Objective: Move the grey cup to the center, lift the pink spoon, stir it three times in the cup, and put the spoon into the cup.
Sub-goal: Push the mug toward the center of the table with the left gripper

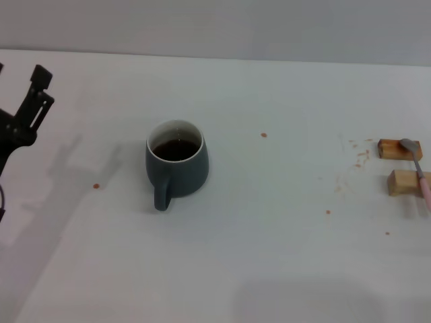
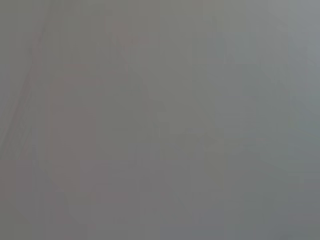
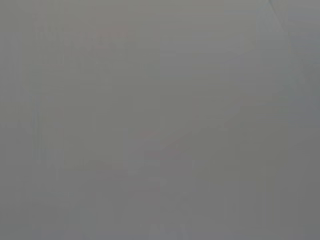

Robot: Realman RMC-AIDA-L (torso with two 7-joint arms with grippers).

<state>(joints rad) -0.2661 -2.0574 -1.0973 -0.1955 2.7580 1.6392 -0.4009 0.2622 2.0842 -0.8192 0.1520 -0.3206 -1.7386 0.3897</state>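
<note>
Head view | squat slate-grey ceramic mug stands mid-worktop, handle toward you | slim pink-handled spoon propped across two wooden blocks at right edge, easy to pinch | left gripper at left edge, fingers: cannot tell | right gripper unseen.

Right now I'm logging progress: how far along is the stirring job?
Early on. The cup stands upright left of the table's middle, drink inside, no spoon in it. The left gripper hangs at the left edge, apart from it. The spoon lies untouched across two wooden blocks far right. Lifting, stirring and dropping it in remain.
</note>
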